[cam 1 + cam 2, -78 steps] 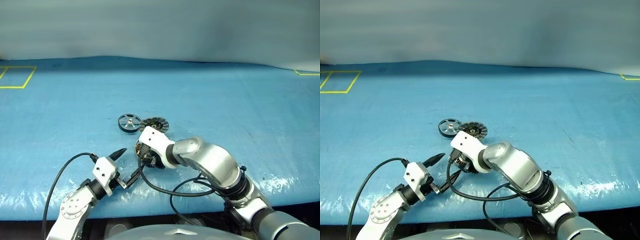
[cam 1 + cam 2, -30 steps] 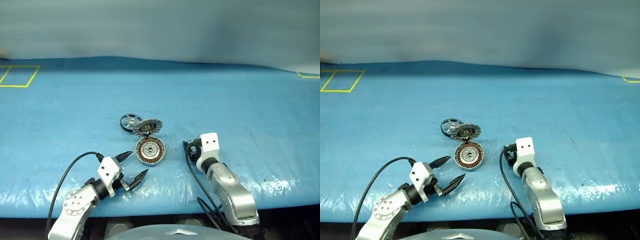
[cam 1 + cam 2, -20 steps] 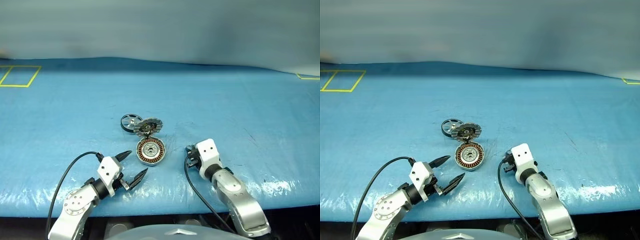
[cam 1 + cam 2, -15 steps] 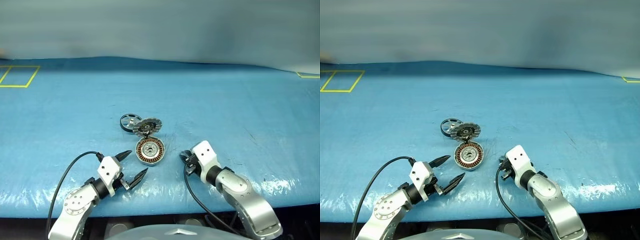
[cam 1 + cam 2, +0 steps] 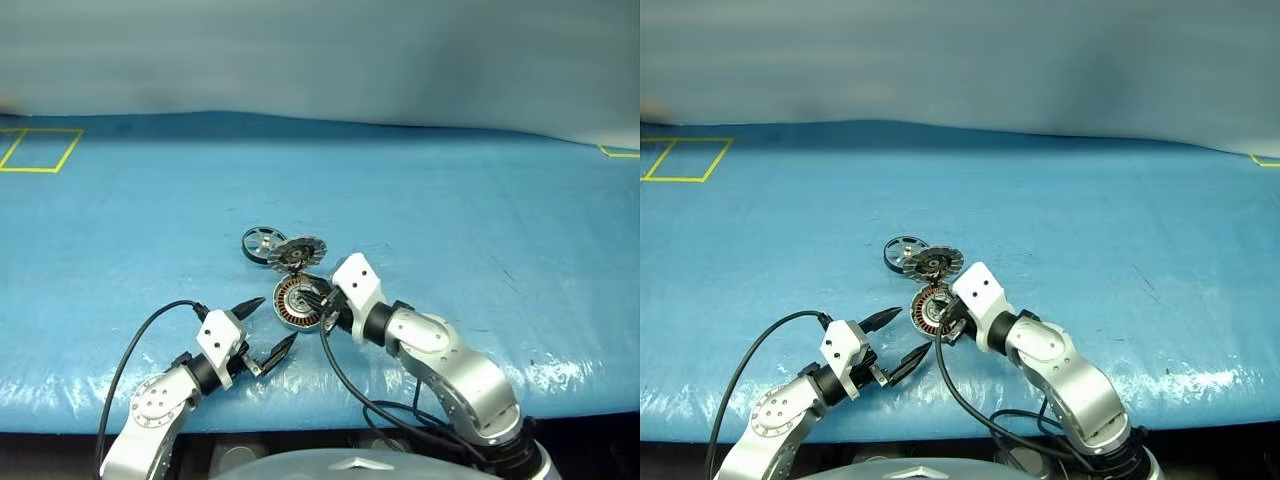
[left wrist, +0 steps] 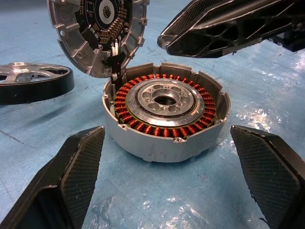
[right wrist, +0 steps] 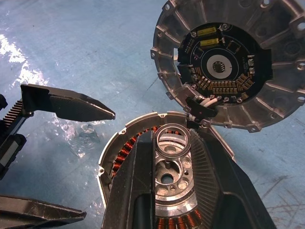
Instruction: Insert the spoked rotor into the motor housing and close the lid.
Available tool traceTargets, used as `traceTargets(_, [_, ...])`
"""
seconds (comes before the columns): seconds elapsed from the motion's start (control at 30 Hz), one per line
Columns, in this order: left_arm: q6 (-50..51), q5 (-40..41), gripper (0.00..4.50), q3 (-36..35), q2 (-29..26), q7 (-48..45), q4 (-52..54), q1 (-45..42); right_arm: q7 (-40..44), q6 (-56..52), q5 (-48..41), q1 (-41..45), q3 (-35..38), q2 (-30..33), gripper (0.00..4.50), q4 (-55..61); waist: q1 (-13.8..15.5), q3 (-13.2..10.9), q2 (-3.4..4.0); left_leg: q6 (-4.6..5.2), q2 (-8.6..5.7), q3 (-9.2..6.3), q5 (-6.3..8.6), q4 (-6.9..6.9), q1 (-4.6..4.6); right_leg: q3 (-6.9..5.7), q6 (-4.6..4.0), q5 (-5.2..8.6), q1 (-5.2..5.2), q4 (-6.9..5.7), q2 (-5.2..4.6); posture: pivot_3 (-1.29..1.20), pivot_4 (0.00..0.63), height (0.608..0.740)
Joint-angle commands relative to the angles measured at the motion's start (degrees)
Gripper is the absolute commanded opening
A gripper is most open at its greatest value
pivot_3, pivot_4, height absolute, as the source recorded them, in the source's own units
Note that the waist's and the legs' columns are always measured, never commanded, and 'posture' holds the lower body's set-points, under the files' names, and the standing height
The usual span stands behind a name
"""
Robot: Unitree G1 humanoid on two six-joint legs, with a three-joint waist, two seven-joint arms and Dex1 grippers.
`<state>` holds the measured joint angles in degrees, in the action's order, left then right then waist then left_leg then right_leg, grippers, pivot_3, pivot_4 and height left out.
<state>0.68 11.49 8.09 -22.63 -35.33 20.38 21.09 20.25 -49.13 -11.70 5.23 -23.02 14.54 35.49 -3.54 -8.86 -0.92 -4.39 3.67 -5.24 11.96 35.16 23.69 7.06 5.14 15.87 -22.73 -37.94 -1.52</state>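
The motor housing (image 5: pixel 293 301) lies open on the blue table, its copper windings ringing a silver centre (image 6: pixel 164 98). Its hinged lid (image 5: pixel 297 253) stands tilted up behind it, dark inner face showing (image 7: pixel 224 62). The spoked rotor (image 5: pixel 261 244) lies flat just behind and left of the lid. My right gripper (image 5: pixel 322 298) hovers over the housing's right side, pointing down at it, its jaws a narrow gap apart with a small metal ring between them; the hub shows through the gap (image 7: pixel 174 143). My left gripper (image 5: pixel 271 322) rests wide open just in front of the housing, not touching it.
The blue sheet covers the whole table (image 5: pixel 480 220). Yellow tape marks a square (image 5: pixel 35 152) at the far left. A black cable (image 5: pixel 130 345) loops from my left wrist, and another (image 5: pixel 345 385) from my right.
My right arm swung left and up from the bare table right of the housing to over it, turning inward. Left gripper, housing, lid and rotor kept still.
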Motion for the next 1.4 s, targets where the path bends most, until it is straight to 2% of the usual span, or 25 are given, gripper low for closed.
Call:
traceTargets(0.03, [-0.6, 0.3, 4.5, 0.3, 0.2, 0.2, 1.9, 0.3, -1.0, 0.0, 0.0, 0.5, -0.3, -1.2, 0.68, -0.8, 0.0, 0.0, 0.0, 0.0, 0.0, 0.0, 0.0, 0.0, -0.01, 0.0, 0.0, 0.0, 0.0, 0.0, 0.0, 0.0, 0.15, 0.74])
traceTargets(0.9, [-0.3, 0.2, 4.5, 0.6, 0.0, 0.4, 1.9, 0.3, -1.7, 0.7, 0.3, -0.7, -2.4, -2.3, 0.68, -8.0, -0.2, 0.0, 0.01, 0.0, 0.0, 0.0, 0.0, 0.0, -0.07, 0.0, 0.01, -0.01, 0.07, -0.01, 0.0, 0.0, 0.15, 0.74])
traceTargets(1.03, [-0.3, 0.1, 4.5, 0.7, -0.1, 0.3, 1.8, 0.2, -1.5, 0.2, 0.1, -0.8, -2.2, -1.9, 2.16, -7.5, -0.2, 0.0, 0.01, 0.0, 0.0, 0.0, 0.0, 0.0, -0.08, 0.0, 0.01, -0.01, 0.08, -0.01, 0.0, 0.0, 0.15, 0.74])
traceTargets(1.07, [-0.3, 0.1, 4.5, 0.7, -0.1, 0.3, 1.8, 0.2, -1.3, -0.2, -0.2, -0.9, -2.0, -1.7, 2.35, -6.7, -0.2, 0.0, 0.01, 0.0, 0.0, 0.0, 0.0, 0.01, -0.08, 0.0, 0.01, -0.01, 0.09, -0.01, 0.0, 0.0, 0.15, 0.74])
traceTargets(1.17, [-0.3, 0.0, 4.5, 0.8, -0.1, 0.3, 1.7, 0.2, -0.6, -1.9, -1.7, -1.1, -0.8, -0.8, 3.29, -3.8, -0.1, 0.0, 0.0, 0.0, 0.0, 0.0, 0.0, 0.02, -0.08, 0.0, 0.02, -0.01, 0.1, -0.01, 0.0, 0.0, 0.15, 0.74])
traceTargets(1.33, [-0.6, 0.0, 4.5, 0.8, 0.0, 0.3, 1.5, 0.1, 0.2, -6.5, -6.2, -0.4, 3.3, -0.5, 3.29, 3.1, 0.0, 0.0, 0.01, 0.0, 0.0, 0.0, 0.0, 0.06, -0.04, 0.01, 0.03, -0.02, 0.09, -0.01, 0.0, 0.0, 0.15, 0.74])
traceTargets(1.4, [-0.7, 0.0, 4.5, 0.8, 0.1, 0.3, 1.4, 0.1, -0.5, -8.2, -7.3, 0.1, 4.8, -0.9, 2.89, 4.5, -0.1, 0.0, 0.03, 0.0, 0.0, 0.0, 0.0, 0.04, -0.05, 0.0, 0.03, -0.01, 0.07, -0.03, 0.0, 0.0, 0.15, 0.74])
